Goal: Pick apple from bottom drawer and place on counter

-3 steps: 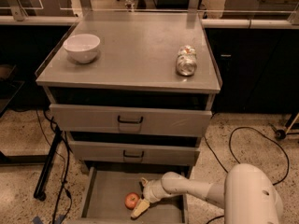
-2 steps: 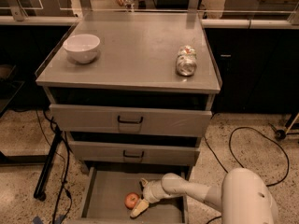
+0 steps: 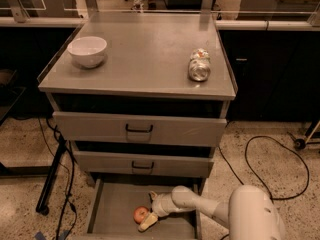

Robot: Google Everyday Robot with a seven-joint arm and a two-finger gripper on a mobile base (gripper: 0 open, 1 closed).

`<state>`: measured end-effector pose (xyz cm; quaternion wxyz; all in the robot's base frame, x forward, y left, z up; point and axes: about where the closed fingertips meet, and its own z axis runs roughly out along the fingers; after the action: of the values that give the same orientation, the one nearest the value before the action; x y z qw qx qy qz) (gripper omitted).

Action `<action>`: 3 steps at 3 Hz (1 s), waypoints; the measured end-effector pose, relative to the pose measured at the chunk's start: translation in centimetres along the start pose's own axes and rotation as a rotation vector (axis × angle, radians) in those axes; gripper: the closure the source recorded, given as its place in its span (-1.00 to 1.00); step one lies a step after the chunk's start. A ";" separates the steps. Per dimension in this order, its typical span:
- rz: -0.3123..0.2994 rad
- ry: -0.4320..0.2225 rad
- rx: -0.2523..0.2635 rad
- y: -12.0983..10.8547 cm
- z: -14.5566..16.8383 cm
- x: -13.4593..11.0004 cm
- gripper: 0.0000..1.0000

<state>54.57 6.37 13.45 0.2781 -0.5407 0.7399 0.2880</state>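
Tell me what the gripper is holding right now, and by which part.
It cannot be told: the gripper is down in the bottom drawer, close beside the apple.

The robot's white body (image 3: 256, 216) stands at the lower right. Its single arm (image 3: 200, 206) reaches from there to the left, low and almost level, with a rounded joint near its end. The claw (image 3: 148, 212) is at the tip of the arm, inside the open bottom drawer (image 3: 112, 209), just right of the apple (image 3: 140, 214). Its two pale fingers (image 3: 148, 223) stand apart, both to the right of the apple, one farther back and one nearer, and the front one lies close against the fruit.
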 end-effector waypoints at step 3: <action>0.061 -0.033 -0.025 0.3 1.8 2.0 -0.61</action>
<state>53.99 6.49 10.84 0.2744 -0.5163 0.7477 0.3146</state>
